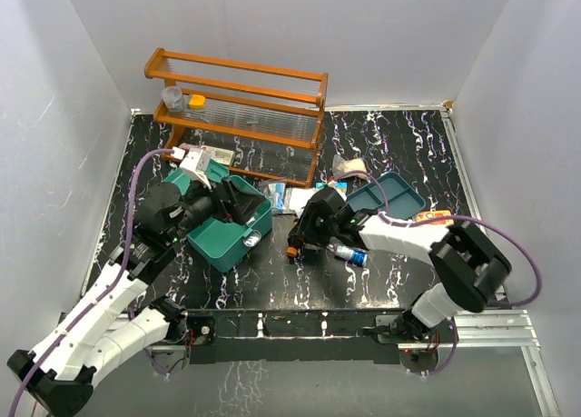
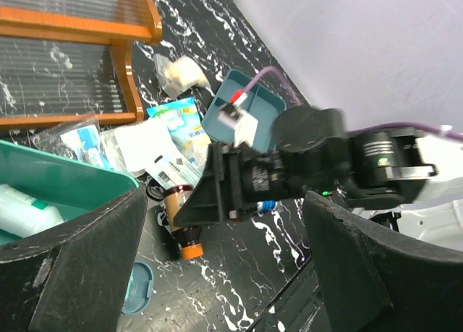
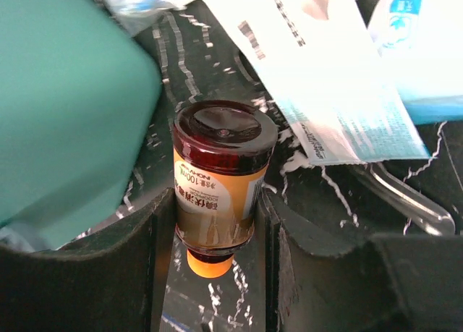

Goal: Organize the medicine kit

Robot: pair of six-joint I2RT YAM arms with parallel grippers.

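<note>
Smooth, seemingly plastic medicine kit (image 1: pixel 221 247)

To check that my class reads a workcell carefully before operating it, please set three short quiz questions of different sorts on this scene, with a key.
1. True or false: the medicine kit has its lid shut.
2. What lies between the fingers of the right gripper? A) a pair of scissors B) a brown bottle with an orange cap C) a roll of tape
3. Which gripper is spread wide, gripping nothing?

Key: 1 false, it stands open; 2 B; 3 the left gripper.
</note>
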